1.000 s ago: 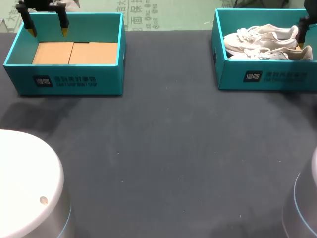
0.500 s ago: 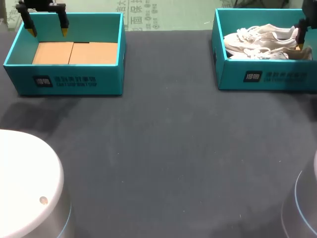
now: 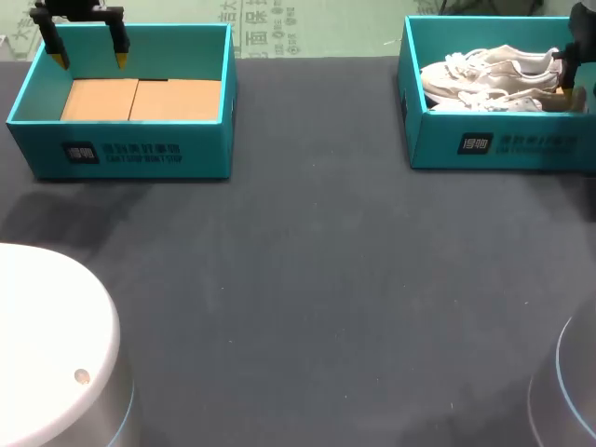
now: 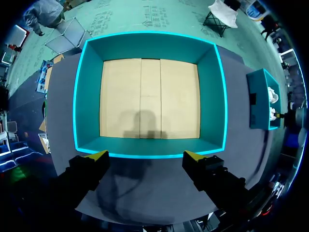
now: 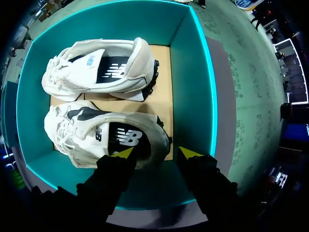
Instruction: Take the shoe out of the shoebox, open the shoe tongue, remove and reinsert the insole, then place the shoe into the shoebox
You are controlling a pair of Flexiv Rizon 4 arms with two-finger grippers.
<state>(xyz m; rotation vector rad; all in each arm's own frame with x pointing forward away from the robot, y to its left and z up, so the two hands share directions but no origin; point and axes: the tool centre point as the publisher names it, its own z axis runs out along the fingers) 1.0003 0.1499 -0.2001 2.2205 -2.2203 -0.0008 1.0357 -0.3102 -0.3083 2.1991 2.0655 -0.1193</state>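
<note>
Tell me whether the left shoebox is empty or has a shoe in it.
Empty. The left shoebox shows only its bare cardboard floor; both sneakers lie in the right shoebox.

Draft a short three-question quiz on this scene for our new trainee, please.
1. True or false: the left shoebox holds a shoe.
2. How many shoes lie in the right shoebox? A one, B two, C three.
3. Fill in: the open right gripper is over the ____ of the near shoe.
Key: 1 false; 2 B; 3 heel.
</note>
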